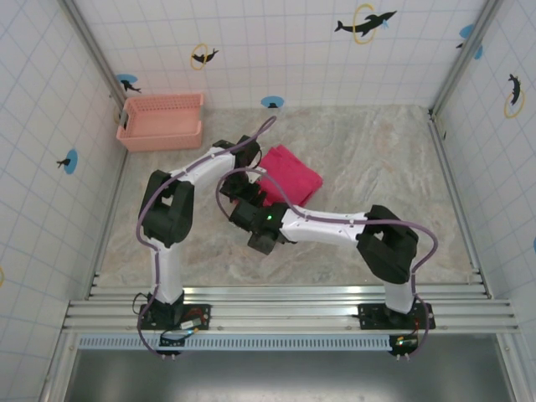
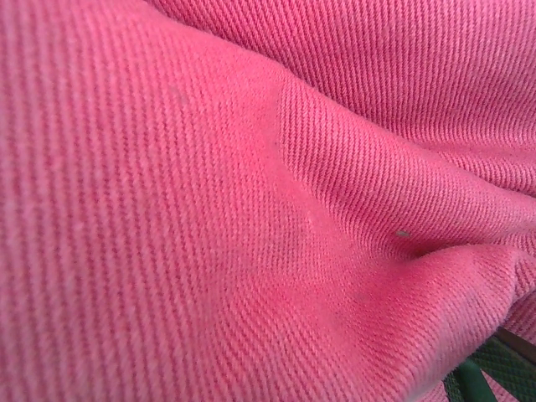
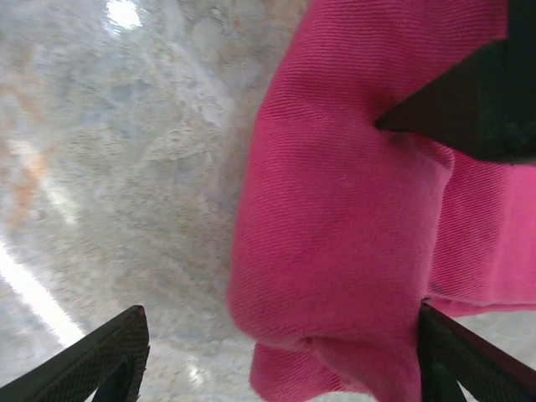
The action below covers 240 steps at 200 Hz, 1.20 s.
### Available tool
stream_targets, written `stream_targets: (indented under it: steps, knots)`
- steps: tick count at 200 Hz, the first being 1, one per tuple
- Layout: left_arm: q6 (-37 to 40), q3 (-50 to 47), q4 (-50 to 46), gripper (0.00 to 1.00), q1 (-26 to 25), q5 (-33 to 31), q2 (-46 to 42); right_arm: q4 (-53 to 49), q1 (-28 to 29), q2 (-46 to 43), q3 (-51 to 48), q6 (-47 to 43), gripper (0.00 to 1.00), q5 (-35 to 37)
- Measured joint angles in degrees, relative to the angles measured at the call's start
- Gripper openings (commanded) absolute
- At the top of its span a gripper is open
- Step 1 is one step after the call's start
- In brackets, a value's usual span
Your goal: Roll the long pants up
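Two arms meet at the near-left edge of the long pants (image 1: 293,174), a bright magenta-pink bundle of soft ribbed cloth lying mid-table on the pale marbled table top (image 1: 377,151). It sits well apart from the salmon-pink slotted plastic basket (image 1: 161,122) in the far-left corner.

From above the cloth reads as a compact, roughly square packet, with no legs trailing out. The right wrist view shows a thick rounded end, layers tucked under it. To my eye the rolling is at an early stage, with most of the folded cloth still lying flat beyond the grippers.

The right gripper (image 3: 276,335) has its fingers spread, one on bare table and one past the cloth, with the rounded end lying loosely between them and nothing clamped. The left gripper (image 1: 255,157) is pressed in so close that cloth crowds its camera. Its jaws are wide, and I cannot tell whether any fold is caught.

Next, I'd judge, one more tuck to carry the roll further along the cloth.
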Motion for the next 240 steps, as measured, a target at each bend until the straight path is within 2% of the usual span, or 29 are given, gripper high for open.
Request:
stream_targets:
  steps: [29, 55, 153, 164, 199, 218, 240]
  knots:
    - [0.00, 0.33, -0.17, 0.97, 0.00, 0.22, 0.33, 0.13, 2.84, 4.66, 0.61, -1.60, 0.83, 10.95]
    - [0.02, 0.44, -0.35, 0.98, 0.04, 0.52, 0.44, -0.02, 5.33, 6.14, 0.79, -2.45, 0.85, 17.14]
    - [0.11, 0.59, -0.52, 0.98, 0.11, 0.76, 0.59, -3.87, 5.92, 17.05, 9.16, -2.95, 0.84, 28.68]
    - [0.17, 0.59, -0.52, 0.98, 0.11, 0.81, 0.59, -4.28, 5.73, 18.08, 9.97, -3.10, 0.79, 29.86]
    - [0.20, 0.57, 0.39, 0.98, 0.28, 1.16, 0.70, -4.50, 4.48, 20.20, 10.54, -3.43, 0.51, 31.21]
    - [0.20, 0.33, 0.90, 0.97, 0.66, 1.95, 0.72, -1.84, 2.71, 19.45, 8.20, -3.91, 0.44, 30.69]
    - [0.28, -0.57, 1.29, 0.98, 1.18, 2.67, 0.72, 1.73, 0.00, 16.28, 4.15, -4.90, 0.41, 27.12]
